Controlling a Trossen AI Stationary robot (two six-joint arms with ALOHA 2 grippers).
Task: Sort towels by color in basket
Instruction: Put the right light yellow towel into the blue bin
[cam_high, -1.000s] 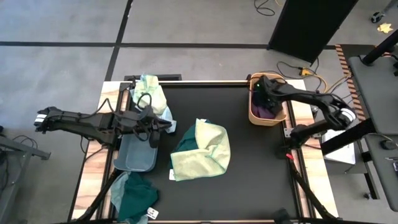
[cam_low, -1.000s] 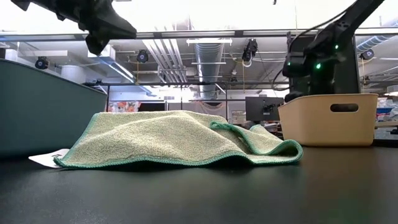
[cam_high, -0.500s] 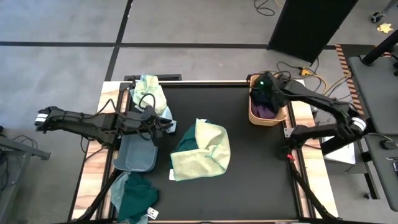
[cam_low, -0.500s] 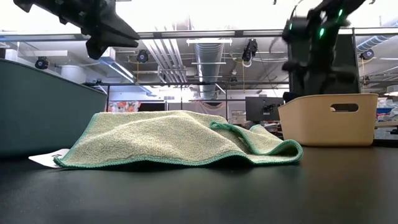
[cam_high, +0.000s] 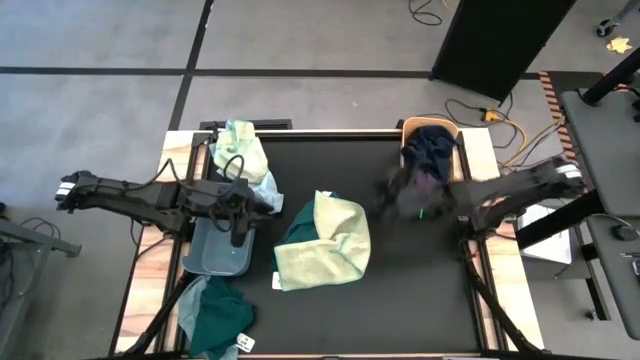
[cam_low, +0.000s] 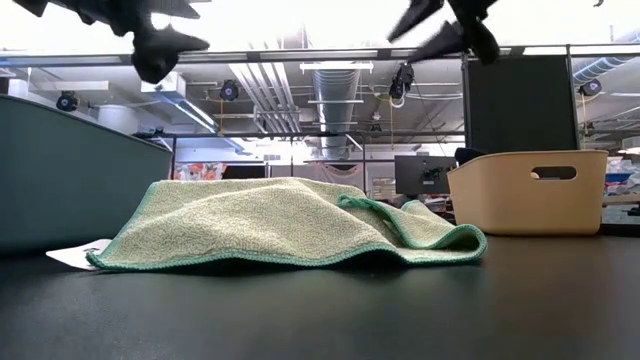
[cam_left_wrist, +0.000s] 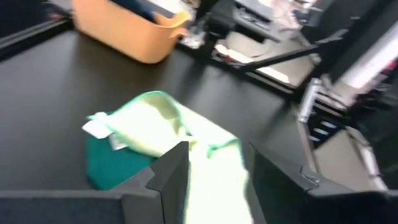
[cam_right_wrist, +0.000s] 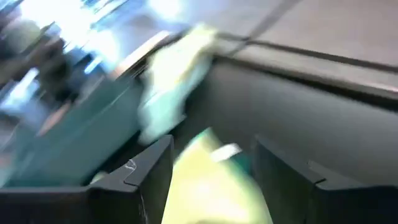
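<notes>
Left gripper (cam_high: 243, 207): above the grey-blue bin (cam_high: 218, 247) at the table's left side, fingers (cam_left_wrist: 171, 176) spread apart, nothing between them.
Right gripper (cam_high: 392, 192): motion-blurred, above the black mat (cam_high: 400, 290) between the tan basket (cam_high: 431, 135) and the middle towels; fingers (cam_right_wrist: 149, 174) parted with nothing held.
Yellow-green towel (cam_high: 325, 248): crumpled mid-table, lying over a dark teal towel (cam_high: 297, 232) that shows at its left edge; white tag (cam_left_wrist: 96, 128) visible.
Mint towel (cam_high: 245, 152): heaped at the table's far left corner, just behind the grey-blue bin.
Second dark teal towel (cam_high: 218, 312): bunched at the near left corner, tag at its near edge.
Tan basket: at the far right edge, holding a navy towel (cam_high: 431, 142) on top and a purple towel (cam_high: 429, 178) below it.
Low view: yellow-green towel (cam_low: 290, 232) draped in a low mound, tan basket (cam_low: 527, 190) to its right.
</notes>
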